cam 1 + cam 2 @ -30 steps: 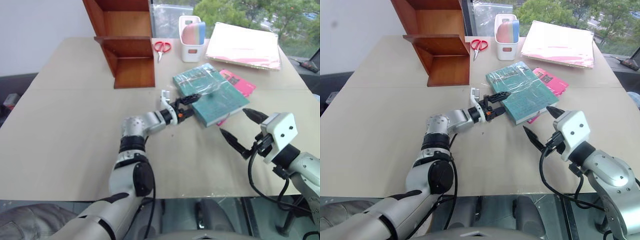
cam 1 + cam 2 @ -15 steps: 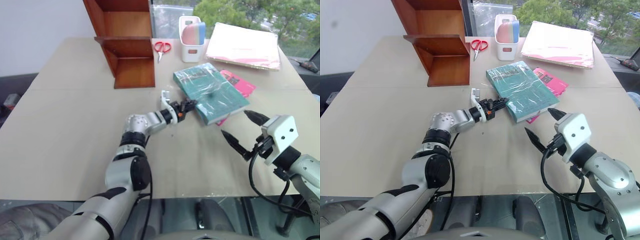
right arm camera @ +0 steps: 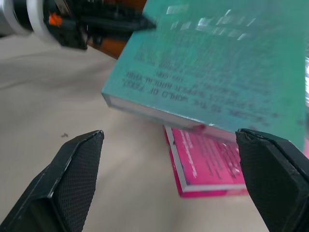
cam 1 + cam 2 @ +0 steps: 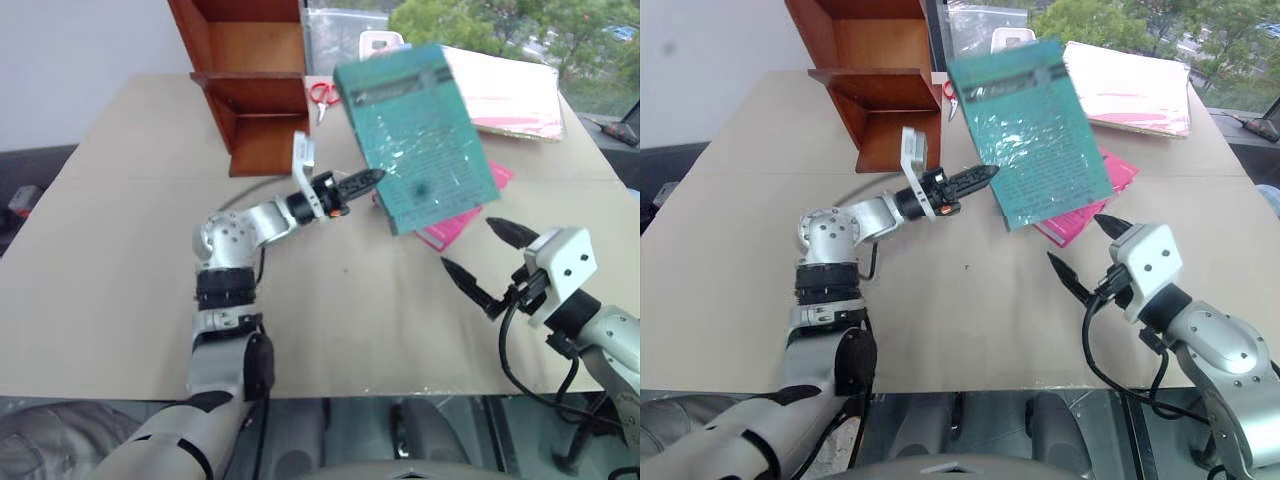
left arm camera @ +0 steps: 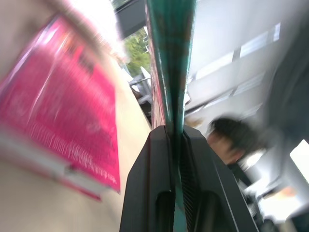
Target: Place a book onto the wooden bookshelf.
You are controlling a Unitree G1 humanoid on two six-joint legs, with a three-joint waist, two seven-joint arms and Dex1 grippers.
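The teal-green book [image 4: 415, 135] in crinkly wrap hangs in the air over the table's middle, tilted up with its cover towards me. My left gripper [image 4: 372, 181] is shut on its left edge, and the left wrist view shows both fingers [image 5: 159, 159] clamped on that edge [image 5: 173, 72]. The wooden bookshelf [image 4: 255, 100] stands at the back left, apart from the book. My right gripper [image 4: 478, 250] is open near the front right, below the book [image 3: 217, 63], with nothing between its fingers.
A magenta-pink book [image 4: 455, 220] lies on the table under the raised one. Red scissors [image 4: 322, 93] and a white holder [image 4: 380, 42] sit behind it. A pale pink paper stack [image 4: 510, 85] lies at the back right. A person shows in the left wrist view.
My left gripper shut on the book's edge, then rose and rolled, lifting the book off the table and tipping it up. The pink book is now uncovered. My right arm stayed still.
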